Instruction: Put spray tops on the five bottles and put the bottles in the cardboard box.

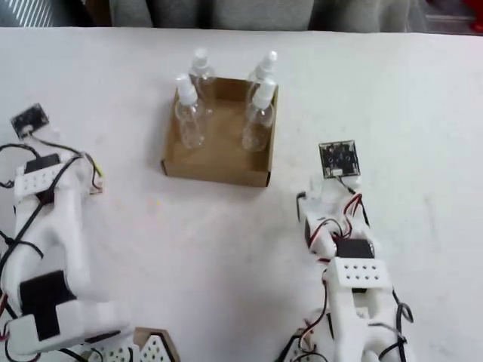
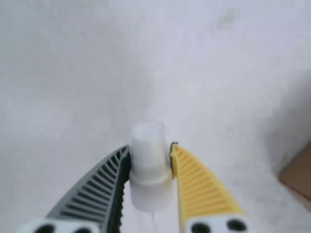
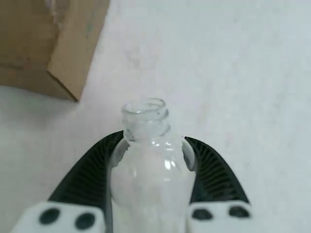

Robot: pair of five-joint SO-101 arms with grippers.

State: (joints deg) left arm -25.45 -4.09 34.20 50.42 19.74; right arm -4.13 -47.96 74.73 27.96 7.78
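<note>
My left gripper (image 2: 149, 153) is shut on a white spray top (image 2: 149, 167), held upright over the white table. My right gripper (image 3: 153, 145) is shut on a clear bottle (image 3: 148, 179) whose neck is open and bare. The cardboard box (image 1: 215, 172) sits at the middle back of the table. In it stand several clear bottles with white spray tops, such as one on the left (image 1: 189, 113) and one on the right (image 1: 258, 117). The left arm (image 1: 49, 219) is left of the box, and the right arm (image 1: 351, 275) is in front of it to the right.
A corner of the box (image 3: 73, 53) lies just beyond the held bottle, and its edge (image 2: 299, 170) shows beside the left gripper. Loose wires trail along both arms. A brown cardboard piece (image 1: 155, 343) lies at the front edge.
</note>
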